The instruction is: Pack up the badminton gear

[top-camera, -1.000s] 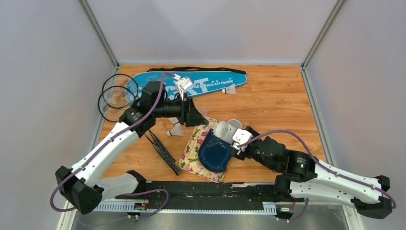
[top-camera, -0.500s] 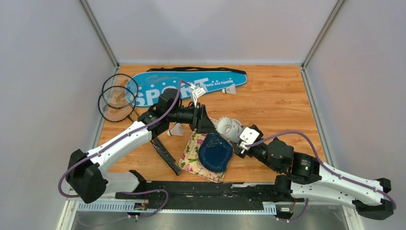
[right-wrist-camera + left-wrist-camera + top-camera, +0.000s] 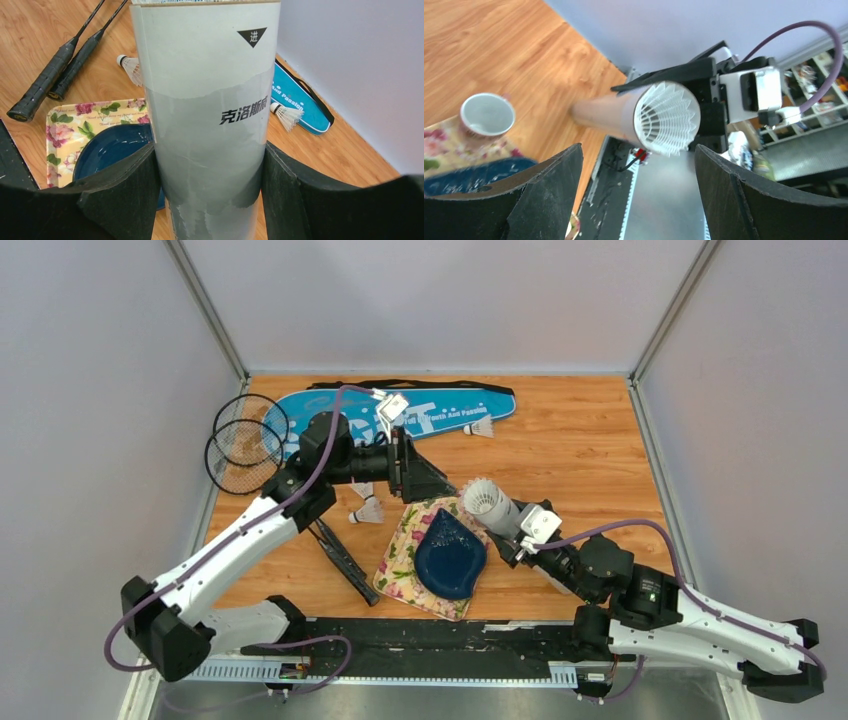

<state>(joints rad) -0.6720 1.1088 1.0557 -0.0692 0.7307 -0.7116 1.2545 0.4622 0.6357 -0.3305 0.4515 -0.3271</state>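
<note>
My right gripper (image 3: 209,150) is shut on the long white tube (image 3: 205,100), which points up and to the left over the table (image 3: 488,503). A white feather shuttlecock (image 3: 667,117) sits in the tube's open mouth. My left gripper (image 3: 432,478) hangs open just left of that mouth, with nothing between its fingers (image 3: 549,185). Two loose shuttlecocks lie on the wood; another shuttlecock (image 3: 480,427) rests on the blue SPORT bag (image 3: 445,405) at the back. Two black rackets (image 3: 245,445) lie at the left, their handles (image 3: 55,80) side by side.
A dark blue plate (image 3: 450,555) lies on a floral cloth (image 3: 400,555) in front of the tube. A small white cup (image 3: 487,115) stands at the cloth's corner. Grey walls close in the table on the left, back and right.
My left gripper has opened wider and risen a little. The right arm has lifted the tube a little.
</note>
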